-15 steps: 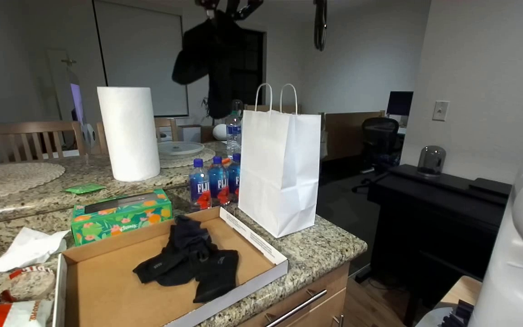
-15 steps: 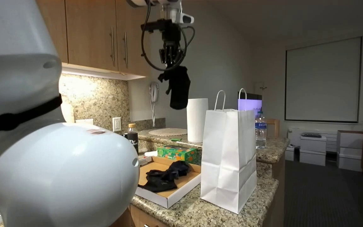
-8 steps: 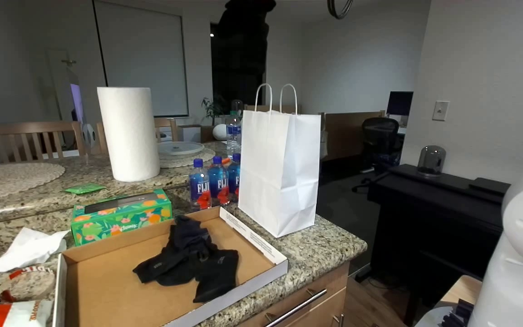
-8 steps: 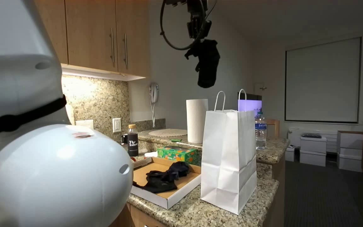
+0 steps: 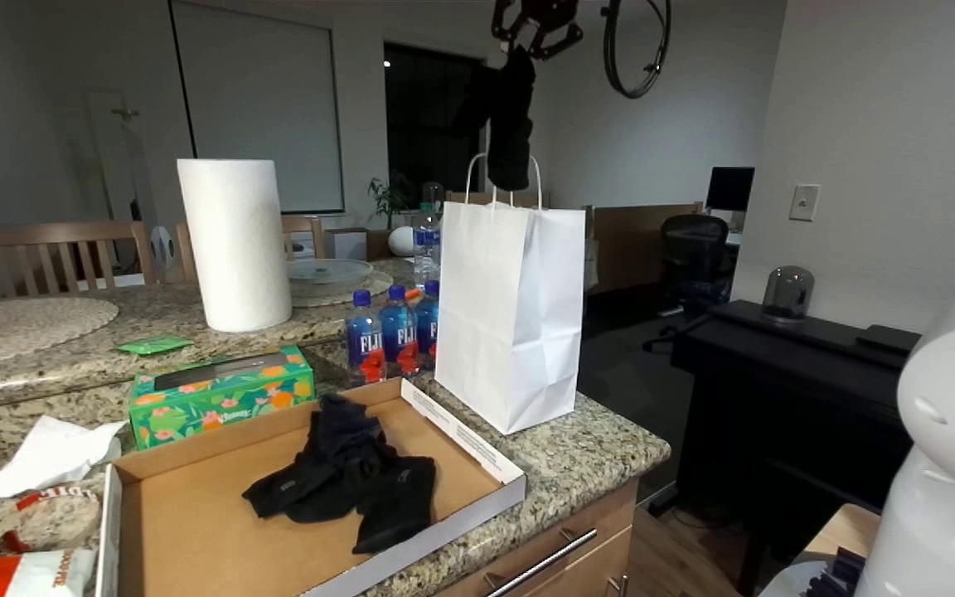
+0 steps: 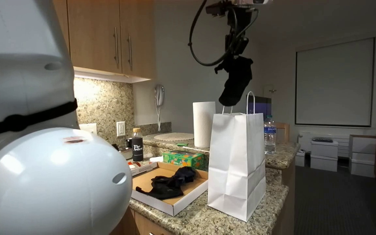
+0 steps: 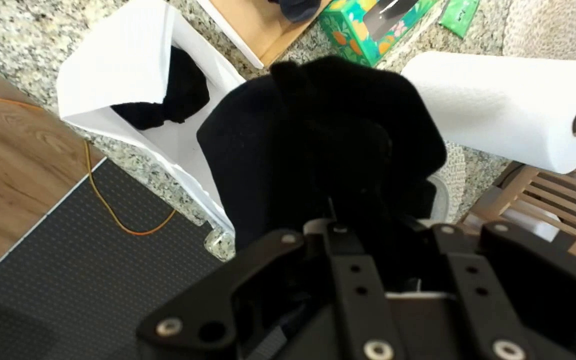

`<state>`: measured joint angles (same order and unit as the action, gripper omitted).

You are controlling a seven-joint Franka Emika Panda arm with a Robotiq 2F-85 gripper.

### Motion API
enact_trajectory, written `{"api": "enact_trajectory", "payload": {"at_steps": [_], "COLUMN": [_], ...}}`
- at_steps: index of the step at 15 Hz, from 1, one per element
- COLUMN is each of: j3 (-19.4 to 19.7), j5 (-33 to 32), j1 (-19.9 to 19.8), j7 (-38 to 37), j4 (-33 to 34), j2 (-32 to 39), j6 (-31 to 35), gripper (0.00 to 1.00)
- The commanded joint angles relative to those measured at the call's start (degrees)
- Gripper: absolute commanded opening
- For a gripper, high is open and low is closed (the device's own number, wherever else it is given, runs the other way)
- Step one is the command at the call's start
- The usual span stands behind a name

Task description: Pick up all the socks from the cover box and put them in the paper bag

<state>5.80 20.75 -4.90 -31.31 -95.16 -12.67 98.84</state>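
Three FIJI labels [image 5: 370,342] near paper bag [image 5: 501,315]; Kleenex box [image 5: 225,402].

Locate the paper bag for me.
In an exterior view, the paper bag stands upright on the granite counter, right of centre, with the cardboard tray just left of it.

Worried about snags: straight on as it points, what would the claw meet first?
Probably the bag, below the claw in both exterior views, the held sock arriving first; whether it would catch a handle or slip inside is unclear.
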Motion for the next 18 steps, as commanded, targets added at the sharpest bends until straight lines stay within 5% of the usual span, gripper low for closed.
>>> {"api": "enact_trajectory", "payload": {"at_steps": [1,11,12,18], "j3": [0.0,0.3,0.5,1.2], "j5": [2.4,4.1,4.5,5.9], "j1": [-0.9,-0.8,-0.9,-1.1], "j7": [-1.6,-1.8,-1.7,-1.5], "j4": [-2.4,-4.3,-4.2,-4.5], "j2": [1.7,6.3,6.6,7.1], "j6": [1.1,1.3,1.0,0.8], "gripper": [0.09,0.09,0.38,0.7]}}
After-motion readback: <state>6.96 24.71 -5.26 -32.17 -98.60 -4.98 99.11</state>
